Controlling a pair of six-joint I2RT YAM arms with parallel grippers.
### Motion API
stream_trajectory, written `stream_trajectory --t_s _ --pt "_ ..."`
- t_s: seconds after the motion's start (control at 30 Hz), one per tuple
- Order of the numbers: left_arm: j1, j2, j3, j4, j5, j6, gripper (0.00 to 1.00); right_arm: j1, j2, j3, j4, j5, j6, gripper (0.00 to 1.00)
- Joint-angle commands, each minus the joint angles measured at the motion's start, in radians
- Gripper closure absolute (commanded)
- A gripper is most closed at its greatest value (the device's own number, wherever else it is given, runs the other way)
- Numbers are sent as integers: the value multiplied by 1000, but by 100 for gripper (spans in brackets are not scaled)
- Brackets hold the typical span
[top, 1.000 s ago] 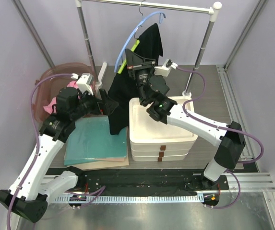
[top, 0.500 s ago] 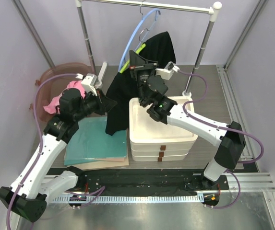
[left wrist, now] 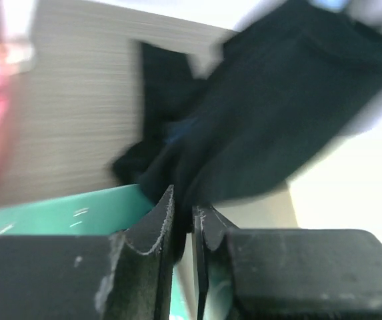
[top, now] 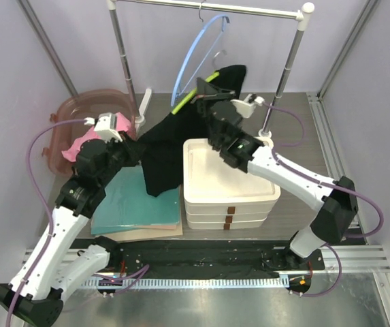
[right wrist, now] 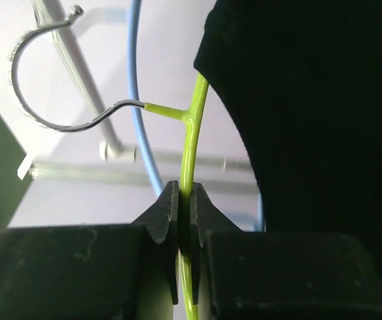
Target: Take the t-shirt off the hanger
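Two arms, vs. 0.5 s earlier: left gripper [left wrist: 183, 207], clenched on black t-shirt [top: 160, 146] fabric, had pulled leftward; right gripper [right wrist: 184, 193], clamped on yellow-green hanger [right wrist: 192, 130] stem, had shifted right. Shirt, plain & dark, was stretched betw. them, upper end draped on hanger, beside white trays [top: 232, 191].

Top view: bright, even overhead light, sharp; soft shadows, mild glare on bare worktop [top: 215, 306] at 6 o'clock. Left wrist: motion blur smears t-shirt [left wrist: 277, 113]; left gripper [left wrist: 184, 212] fairly sharp. Right wrist: backlit, hanger [right wrist: 191, 147] crisp, t-shirt crushed black.
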Motion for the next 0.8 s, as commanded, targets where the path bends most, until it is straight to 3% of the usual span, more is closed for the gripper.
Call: stream_trajectory --t_s 0.0,0.17,0.3,0.43,0.53,0.57,0.67,0.77 --pt "32 -54 -8 -91 -278 -49 100 -183 -157 5 33 172 50 99" --pt "32 -97 -32 -50 -254 -44 100 -255 -180 -17 14 136 88 99" --pt "32 -74 -24 4 -125 -12 100 -258 -169 -17 -6 96 103 99" --pt "32 -31 -12 59 119 45 100 -244 -157 -4 -13 54 128 99" --pt "32 35 37 56 144 66 59 -227 -141 31 -35 40 127 99" --pt "31 72 48 58 144 74 39 -218 -135 57 -41 34 124 99" --pt "31 132 114 52 193 108 24 -204 -112 101 -65 8 125 99" --pt "32 224 189 36 330 154 20 -184 -98 112 -50 -6 130 99"
